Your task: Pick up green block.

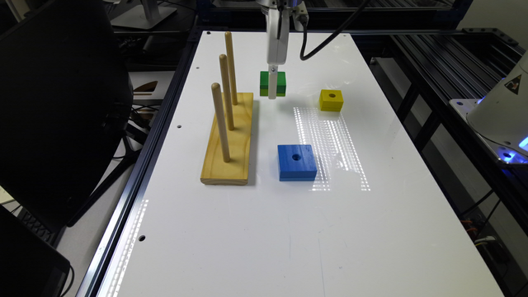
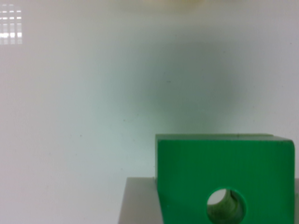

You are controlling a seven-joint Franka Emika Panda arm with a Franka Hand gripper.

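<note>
- The gripper point(image 1: 272, 88) hangs straight down from the far edge of the exterior view, one white finger crossing the near face of the green block point(image 1: 279, 83).
- The wrist view puts the green block point(image 2: 224, 175) hard against the camera, its round centre hole showing and a pale finger point(image 2: 140, 200) flat against one side of it; the gripper is pinching the block.
- In the exterior view the green block looks to hang clear of the white table point(image 1: 255, 231), dark green above and lime green below, with a faint shadow on the table beneath it.
- Just to the exterior view's left of the block stands the wooden peg base point(image 1: 231, 140), its three upright pegs point(image 1: 225, 93) in a row running from near to far.
- To the exterior view's right of the gripper, the yellow block point(image 1: 331, 100) sits on the table, apart from the green one.
- Nearer the camera, the blue block point(image 1: 296, 162) lies flat on the table, beside the near end of the peg base.
- A black cable point(image 1: 326, 41) loops down from the wrist at the far end.
</note>
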